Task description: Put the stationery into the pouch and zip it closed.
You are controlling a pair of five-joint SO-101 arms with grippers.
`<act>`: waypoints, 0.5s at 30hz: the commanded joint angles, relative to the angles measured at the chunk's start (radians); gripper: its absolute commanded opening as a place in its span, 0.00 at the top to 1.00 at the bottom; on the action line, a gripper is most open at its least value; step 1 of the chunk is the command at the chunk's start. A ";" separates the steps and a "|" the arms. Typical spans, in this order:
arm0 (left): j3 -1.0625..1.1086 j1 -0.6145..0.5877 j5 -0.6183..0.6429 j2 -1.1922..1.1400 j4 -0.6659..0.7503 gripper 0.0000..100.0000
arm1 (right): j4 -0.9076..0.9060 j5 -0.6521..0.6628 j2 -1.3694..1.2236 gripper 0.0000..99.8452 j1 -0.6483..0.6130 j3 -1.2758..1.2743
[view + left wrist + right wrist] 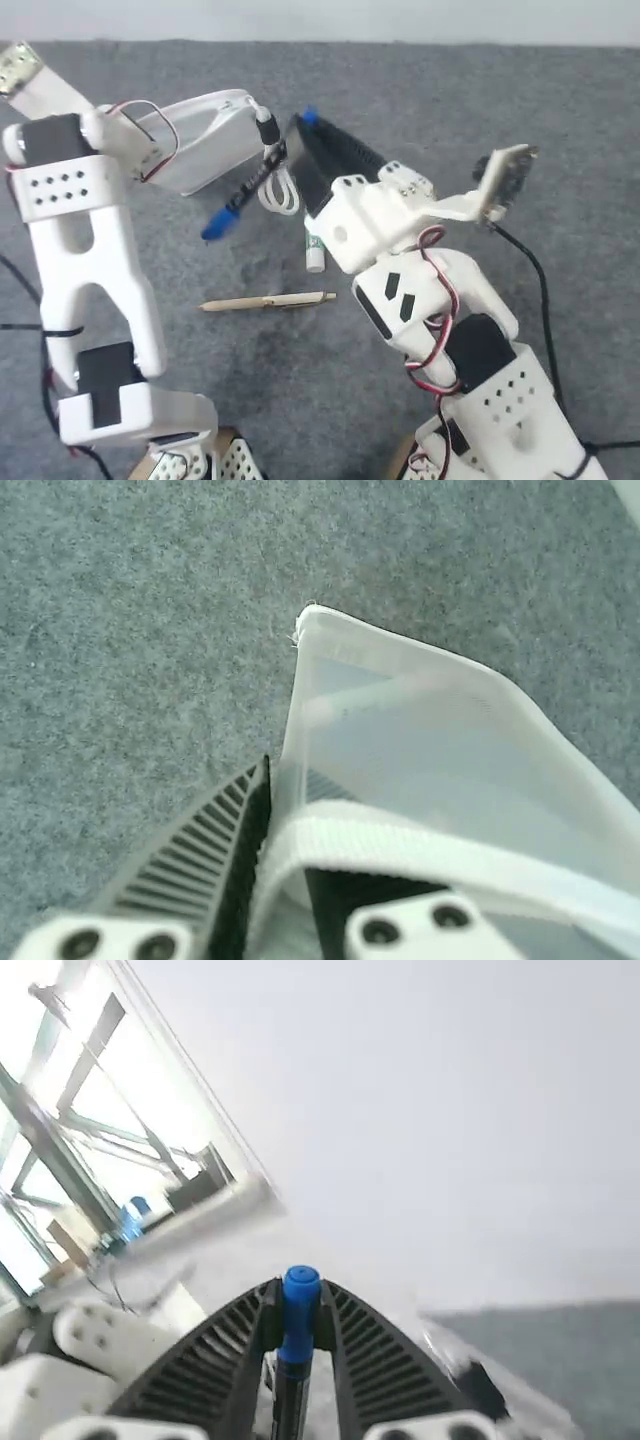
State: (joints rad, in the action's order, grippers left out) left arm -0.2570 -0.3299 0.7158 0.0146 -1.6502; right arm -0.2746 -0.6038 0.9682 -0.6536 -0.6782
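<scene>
Between the right gripper's (298, 1312) ribbed fingers you have a blue-capped pen (300, 1286) clamped lengthwise, its cap poking out just past the fingertips. Just off those fingertips, toward the other arm, sits the open end of the translucent pouch (205, 135). The left gripper (288, 825) is closed on the pouch's woven rim band, one finger outside the wall and the other inside, so the mouth is held up for you. Below the right gripper, on the grey table (480, 90), two pieces are waiting. A white-and-green stick (314, 250) lies under the wrist, and a beige pen (268, 300) lies farther back toward the arm bases. I judge the job to be barely begun. Nothing shows through the pouch wall in the left wrist view, one item is in hand, two are loose, and the zip has yet to be drawn. As for pose, your right arm is stretched forward with the wrist tipped up, so its camera faces the room rather than the table. Your left arm reaches out and bends inward toward the right one, with the pouch at its tip.
</scene>
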 commanded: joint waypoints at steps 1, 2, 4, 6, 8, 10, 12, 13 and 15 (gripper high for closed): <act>-0.028 0.002 0.005 0.020 0.005 0.99 | 0.130 -0.009 0.039 0.99 -0.005 0.006; -0.028 0.002 0.005 0.020 0.005 0.99 | 0.160 -0.009 0.038 0.99 -0.005 0.006; -0.028 0.002 0.005 0.020 0.005 0.99 | 0.226 0.028 0.018 0.99 -0.005 0.008; -0.028 0.002 0.005 0.020 0.005 0.99 | 0.306 0.101 -0.022 0.99 -0.004 0.009; -0.028 0.002 0.005 0.020 0.005 0.99 | 0.389 0.169 -0.073 0.99 -0.004 0.009; -0.028 0.002 0.005 0.020 0.005 0.99 | 0.470 0.216 -0.122 0.99 -0.002 0.009; -0.028 0.002 0.005 0.020 0.005 0.99 | 0.544 0.250 -0.168 0.99 -0.001 0.011; -0.028 0.002 0.005 0.020 0.005 0.99 | 0.578 0.267 -0.189 0.99 -0.001 0.011; -0.028 0.002 0.005 0.020 0.005 0.99 | 0.645 0.316 -0.231 0.99 -0.001 0.011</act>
State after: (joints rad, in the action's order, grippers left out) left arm -0.2570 -0.3299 0.7158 0.0146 -1.6502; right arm 0.2685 -0.3583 0.7795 -0.6521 -0.6782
